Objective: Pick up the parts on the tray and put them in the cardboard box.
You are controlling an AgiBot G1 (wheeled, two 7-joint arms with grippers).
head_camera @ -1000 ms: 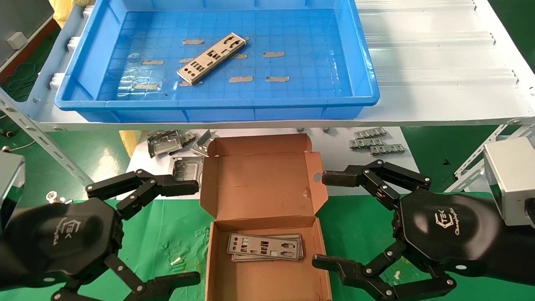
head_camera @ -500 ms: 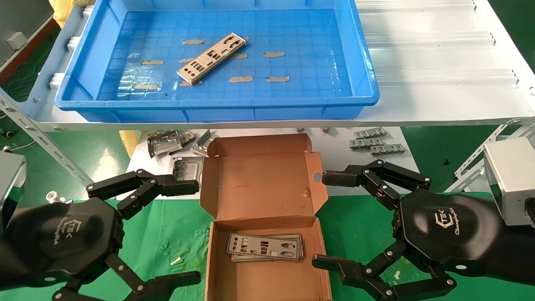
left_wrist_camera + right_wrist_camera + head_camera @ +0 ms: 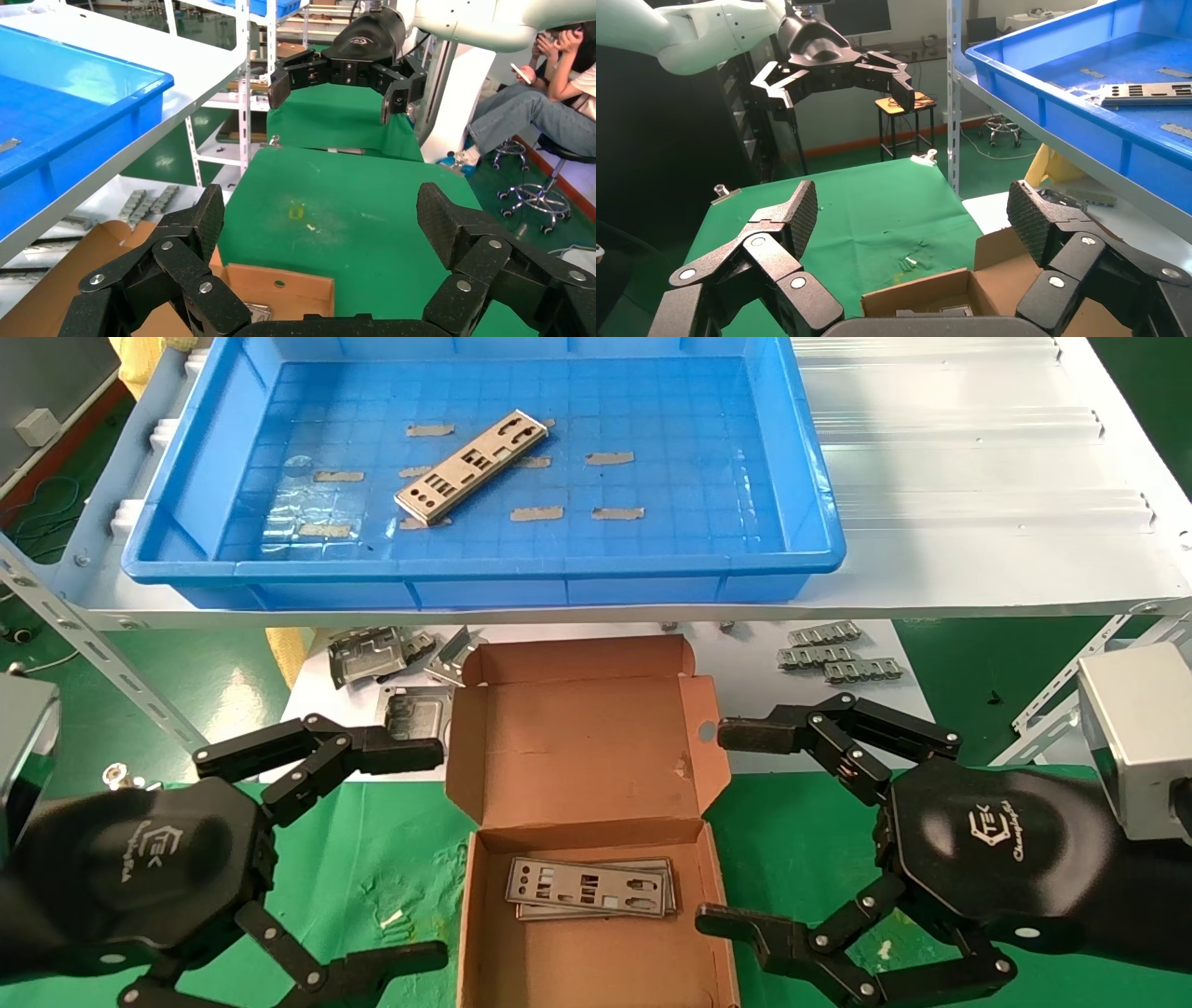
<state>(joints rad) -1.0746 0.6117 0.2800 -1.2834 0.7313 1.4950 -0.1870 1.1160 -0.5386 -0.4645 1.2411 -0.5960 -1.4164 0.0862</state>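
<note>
The tray (image 3: pixel 829 537) sits on a white shelf (image 3: pixel 978 477) at the far side, with one of the parts (image 3: pixel 472 467) lying at a slant left of its middle among strips of tape (image 3: pixel 616 512). Nearer, on the green desk (image 3: pixel 372 859), the cardboard box (image 3: pixel 596 761) stands with its lid open and a small stack of parts (image 3: pixel 590 888) lies in its base. The left claw (image 3: pixel 410 854) hangs just left of the box and the right claw (image 3: pixel 722 826) just right of it, each spread wide and holding nothing.
</note>
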